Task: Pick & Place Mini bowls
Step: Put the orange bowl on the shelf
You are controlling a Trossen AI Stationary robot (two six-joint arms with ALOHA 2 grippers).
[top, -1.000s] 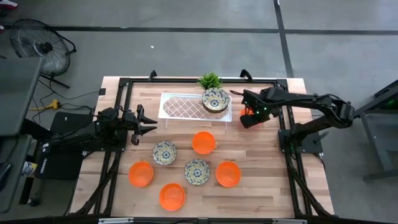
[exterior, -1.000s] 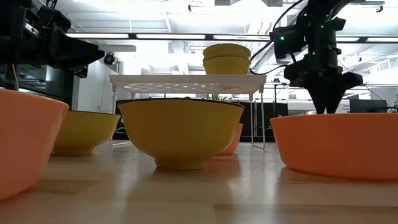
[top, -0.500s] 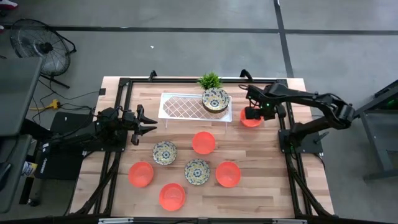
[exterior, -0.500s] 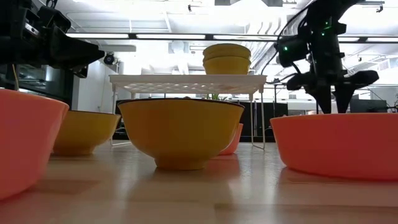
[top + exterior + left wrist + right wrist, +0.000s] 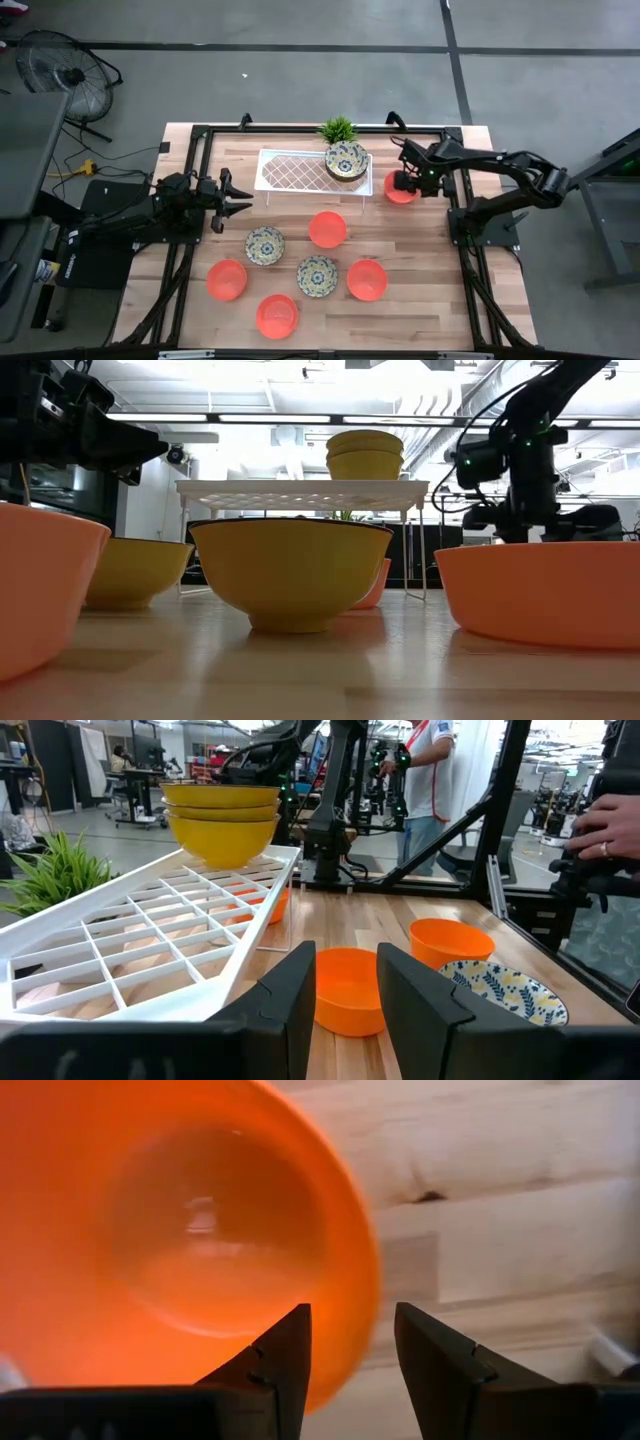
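An orange mini bowl (image 5: 398, 190) sits on the table just right of the white tray (image 5: 295, 170). My right gripper (image 5: 407, 183) points down over it. In the right wrist view its open fingers (image 5: 350, 1355) stand either side of this bowl's rim (image 5: 362, 1295), one over the hollow, one outside, without touching. Stacked floral bowls (image 5: 346, 160) rest on the tray's right end. Two floral bowls (image 5: 265, 245) (image 5: 317, 276) and several orange ones (image 5: 327, 229) stand on the near half of the table. My left gripper (image 5: 238, 197) waits open at the left, level, with nothing between its fingers (image 5: 347, 1010).
A small green plant (image 5: 338, 130) stands behind the tray at the far edge. The tray is raised on thin legs (image 5: 420, 550). A black frame (image 5: 455, 215) runs along the table's sides. People stand beyond the table in the left wrist view (image 5: 425, 770).
My right gripper has come down toward the orange bowl beside the tray, drifting slightly toward the table's right edge, and has rolled about its own pointing line. In the low view its fingertips have sunk behind the near orange bowl. No bowl has moved.
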